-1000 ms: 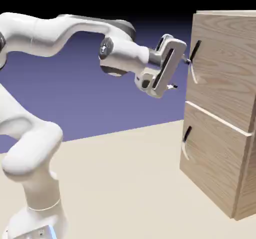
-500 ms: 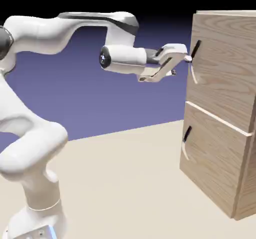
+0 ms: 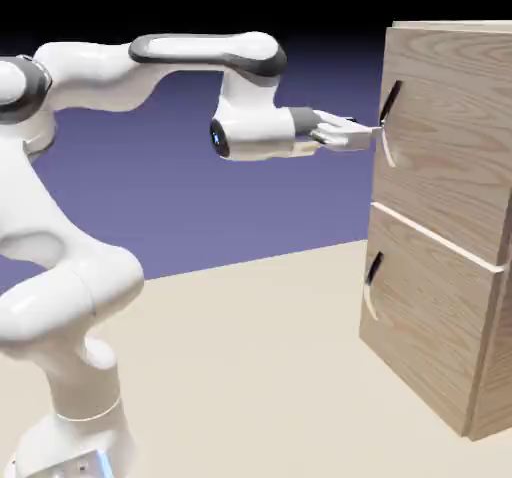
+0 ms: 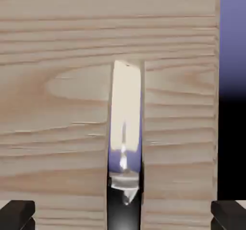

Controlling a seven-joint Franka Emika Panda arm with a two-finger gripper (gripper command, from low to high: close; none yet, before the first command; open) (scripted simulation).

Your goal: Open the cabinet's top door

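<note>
Beside the upper handle (image 3: 389, 126), open jaws (image 3: 379, 130) hover.

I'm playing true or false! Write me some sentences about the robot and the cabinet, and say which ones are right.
1. The top door is wide open. False: it is closed.
2. The robot's fingers are spread apart. True.
3. The fingers are at the bottom door's handle. False: they are up by the top door's handle.
4. In the hand view, the top door's handle lies between the two sides where the fingers show. True.
5. The cabinet has three doors on its front. False: it has two, one above the other.
</note>
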